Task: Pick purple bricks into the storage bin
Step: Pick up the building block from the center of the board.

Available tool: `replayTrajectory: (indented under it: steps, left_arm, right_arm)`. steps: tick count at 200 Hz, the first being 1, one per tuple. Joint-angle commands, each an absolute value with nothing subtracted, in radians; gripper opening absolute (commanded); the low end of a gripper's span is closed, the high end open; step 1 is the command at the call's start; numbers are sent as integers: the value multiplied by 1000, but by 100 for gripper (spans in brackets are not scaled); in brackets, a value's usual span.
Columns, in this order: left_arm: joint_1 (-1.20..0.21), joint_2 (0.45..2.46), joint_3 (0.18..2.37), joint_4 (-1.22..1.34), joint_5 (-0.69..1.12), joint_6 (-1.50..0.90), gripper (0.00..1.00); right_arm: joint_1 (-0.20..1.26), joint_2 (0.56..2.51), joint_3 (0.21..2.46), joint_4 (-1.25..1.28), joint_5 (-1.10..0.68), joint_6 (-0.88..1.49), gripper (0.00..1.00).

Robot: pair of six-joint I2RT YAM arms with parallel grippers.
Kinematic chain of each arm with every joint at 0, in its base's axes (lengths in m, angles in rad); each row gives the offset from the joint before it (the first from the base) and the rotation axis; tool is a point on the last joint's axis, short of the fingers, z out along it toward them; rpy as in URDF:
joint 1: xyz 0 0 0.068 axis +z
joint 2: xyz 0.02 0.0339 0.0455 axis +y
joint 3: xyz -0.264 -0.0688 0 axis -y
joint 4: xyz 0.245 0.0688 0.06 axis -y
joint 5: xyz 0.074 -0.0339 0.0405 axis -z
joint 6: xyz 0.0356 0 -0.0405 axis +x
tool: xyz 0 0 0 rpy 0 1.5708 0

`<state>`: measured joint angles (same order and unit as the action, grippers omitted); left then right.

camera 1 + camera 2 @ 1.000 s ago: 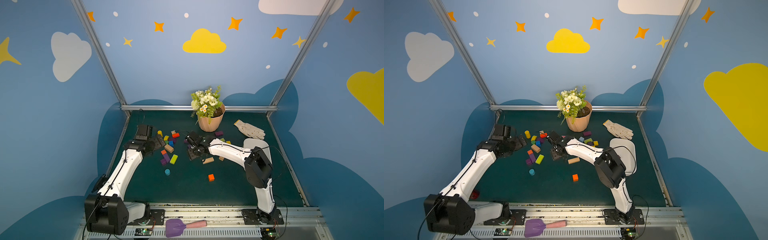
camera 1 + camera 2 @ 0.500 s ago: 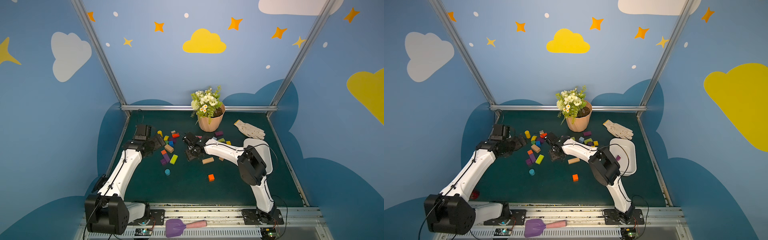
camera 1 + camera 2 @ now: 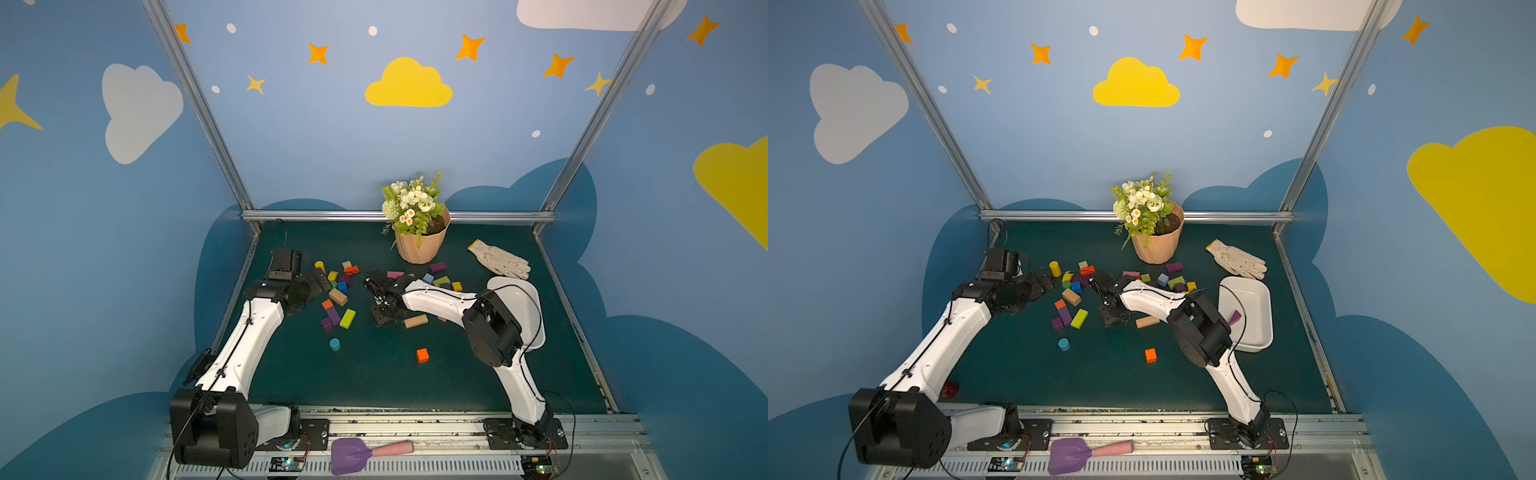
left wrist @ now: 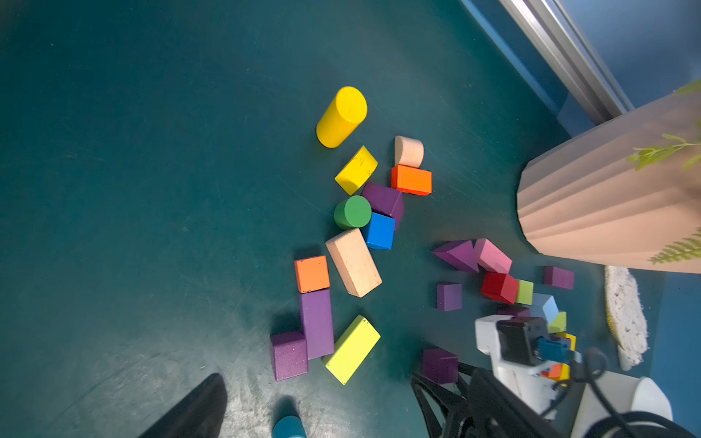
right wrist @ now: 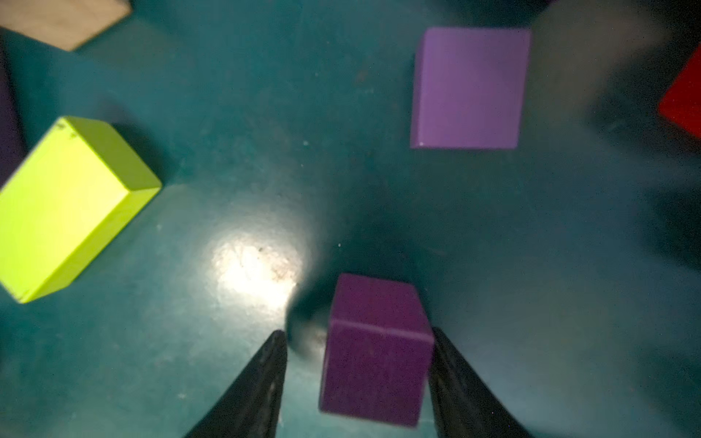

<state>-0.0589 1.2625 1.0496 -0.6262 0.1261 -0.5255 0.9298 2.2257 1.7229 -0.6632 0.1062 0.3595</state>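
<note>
The dark-green mat (image 3: 374, 382), scuffed and slightly shiny, is carrying the whole scatter. The storage bin (image 3: 1256, 303), a smooth white tub with rounded corners and low walls, is sitting at its 3 o'clock edge with one purple wedge (image 3: 1234, 318) lying inside. The left gripper (image 3: 320, 282) is hovering released and empty at the mat's 10 o'clock, just beside the block cluster. All eyes on the right gripper (image 3: 1113, 318) at mid-mat: its black tapered fingers (image 5: 261, 383) are straddling a purple cube (image 5: 375, 349), jaws parted. One finger is apparently touching a face while the other is showing a gap of mat, so nothing is gripped yet. My call: the grasp is the step in hand, and doing it well means centring so both fingers are meeting opposite flat faces squarely. Squeezed off-centre, that smooth painted block is likely sliding or twisting on the slick mat. Neighbours are standing clear: a second purple cube (image 5: 468, 87) and a lime oblong (image 5: 64, 204). After that it is looking like a straight lift and a carry toward 3 o'clock, over the low wall.
</note>
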Motion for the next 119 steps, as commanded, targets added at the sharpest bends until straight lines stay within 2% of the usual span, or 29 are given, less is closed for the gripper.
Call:
replayTrajectory:
  steps: [1, 119]
  left_arm:
    - [-56, 1272, 1043, -617, 144, -529, 100]
    - [-56, 1272, 1041, -611, 156, -532, 100]
  right_arm:
    - [925, 2251, 1759, -658, 88, 356, 56]
    - [922, 2249, 1759, -661, 112, 343, 36]
